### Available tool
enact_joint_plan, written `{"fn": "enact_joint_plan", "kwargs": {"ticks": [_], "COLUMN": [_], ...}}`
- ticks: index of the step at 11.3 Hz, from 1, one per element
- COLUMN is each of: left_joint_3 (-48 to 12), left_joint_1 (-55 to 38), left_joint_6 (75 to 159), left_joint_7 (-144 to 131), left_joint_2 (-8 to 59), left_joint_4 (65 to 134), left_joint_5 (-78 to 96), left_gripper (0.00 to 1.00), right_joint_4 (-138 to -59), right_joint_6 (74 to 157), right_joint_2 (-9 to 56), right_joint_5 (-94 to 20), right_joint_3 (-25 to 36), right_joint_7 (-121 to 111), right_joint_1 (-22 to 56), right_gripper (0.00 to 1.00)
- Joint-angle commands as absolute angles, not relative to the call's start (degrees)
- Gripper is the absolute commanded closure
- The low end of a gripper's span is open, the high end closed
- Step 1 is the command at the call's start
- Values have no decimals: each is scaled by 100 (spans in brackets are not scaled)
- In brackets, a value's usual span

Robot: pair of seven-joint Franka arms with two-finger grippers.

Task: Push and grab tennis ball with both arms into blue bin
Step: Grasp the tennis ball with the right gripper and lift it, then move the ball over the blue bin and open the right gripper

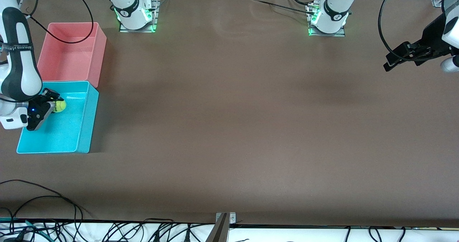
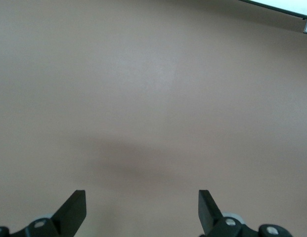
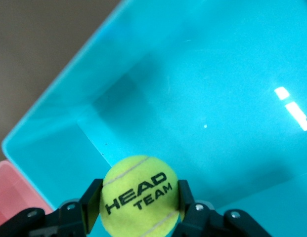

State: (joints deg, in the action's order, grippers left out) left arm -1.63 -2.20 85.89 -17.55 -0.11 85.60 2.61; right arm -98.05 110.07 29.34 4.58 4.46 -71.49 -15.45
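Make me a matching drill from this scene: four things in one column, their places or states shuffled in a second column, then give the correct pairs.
Things
1. fuzzy yellow-green tennis ball
2. rectangular pink plastic tub
3. black two-finger left gripper
4. rectangular cyan-blue plastic bin

Places or states
A. open, over bare brown table at the left arm's end
B. farther from the front camera than its same-shaped neighbour, with only a black cable looping over it
C. clamped between the right gripper's fingers
D. under the held ball, at the right arm's end

Pairs: 1-C, 2-B, 3-A, 4-D
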Motion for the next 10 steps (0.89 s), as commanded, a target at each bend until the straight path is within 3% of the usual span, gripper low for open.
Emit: {"fn": "enact_joint_plan", "kwargs": {"ticks": [1,10], "left_joint_3": [-141,-141], "left_joint_1": [-237,-229], "left_joint_6": [8543,8543], "left_joint_7": [-1793,-1793], "left_joint_2": [-26,-26], "left_joint_4": [8569,8569], "left_joint_5": [360,343], "left_gripper": [0,0], "right_joint_4": [-9765,-9738], "right_joint_6": [10987,11276], "right_joint_2": [3190,3603], "right_joint_5": [404,422], "right_joint_3": [404,422], "right_joint_7": [-7014,-6513], "right_joint_1": [-1740,-1898], "right_gripper": [100,97]}}
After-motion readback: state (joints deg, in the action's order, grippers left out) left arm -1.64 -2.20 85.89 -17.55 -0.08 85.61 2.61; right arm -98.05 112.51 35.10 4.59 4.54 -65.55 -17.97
